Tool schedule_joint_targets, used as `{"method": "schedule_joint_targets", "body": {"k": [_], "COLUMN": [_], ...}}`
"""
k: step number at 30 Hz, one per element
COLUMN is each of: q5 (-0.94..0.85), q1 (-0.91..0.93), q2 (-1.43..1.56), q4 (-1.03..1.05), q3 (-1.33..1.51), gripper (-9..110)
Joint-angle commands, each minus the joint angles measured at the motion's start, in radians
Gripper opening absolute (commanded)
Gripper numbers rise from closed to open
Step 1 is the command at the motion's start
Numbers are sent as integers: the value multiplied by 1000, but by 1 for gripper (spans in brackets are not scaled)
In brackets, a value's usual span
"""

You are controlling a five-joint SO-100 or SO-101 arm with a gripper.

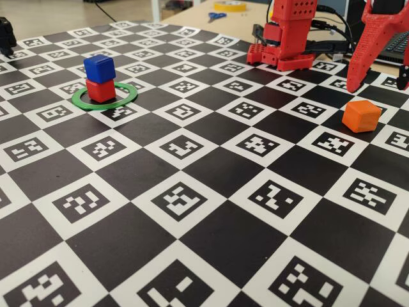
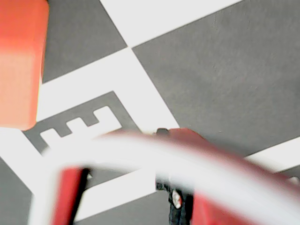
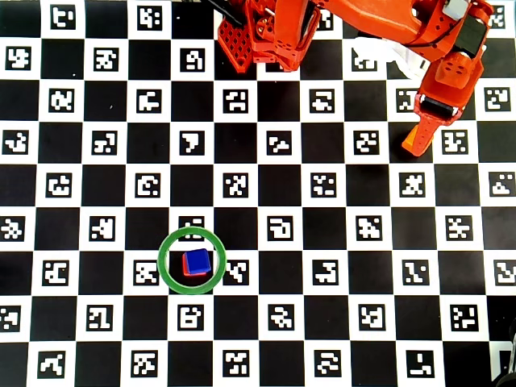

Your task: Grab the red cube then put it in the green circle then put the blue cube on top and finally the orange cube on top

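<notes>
The blue cube (image 1: pixel 100 66) sits on top of the red cube (image 1: pixel 101 89) inside the green circle (image 1: pixel 83 101) at the left of the fixed view. From overhead the blue cube (image 3: pixel 197 261) covers nearly all of the red cube (image 3: pixel 185 264) within the green circle (image 3: pixel 165 260). The orange cube (image 1: pixel 361 116) rests alone on the board at the right. My gripper (image 1: pixel 378 85) hangs open and empty just above and behind it. In the wrist view the orange cube (image 2: pixel 18 61) is at the upper left, beyond the gripper (image 2: pixel 124 157). From overhead the orange cube is partly hidden; one finger (image 3: pixel 419 133) shows.
The board is a black and white checkerboard with printed markers (image 1: pixel 192 198). The arm's red base (image 1: pixel 281 45) stands at the back. Scissors (image 1: pixel 216 16) and a tape roll (image 1: pixel 230 5) lie on the table behind. A blurred white cable (image 2: pixel 164 154) crosses the wrist view.
</notes>
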Motion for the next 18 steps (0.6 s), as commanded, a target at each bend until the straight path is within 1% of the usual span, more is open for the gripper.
{"method": "schedule_joint_targets", "body": {"k": [1, 18], "q5": [61, 74], "q1": [26, 64], "q2": [12, -14], "q4": [-84, -250], "q3": [-28, 95], "gripper": [44, 43]}}
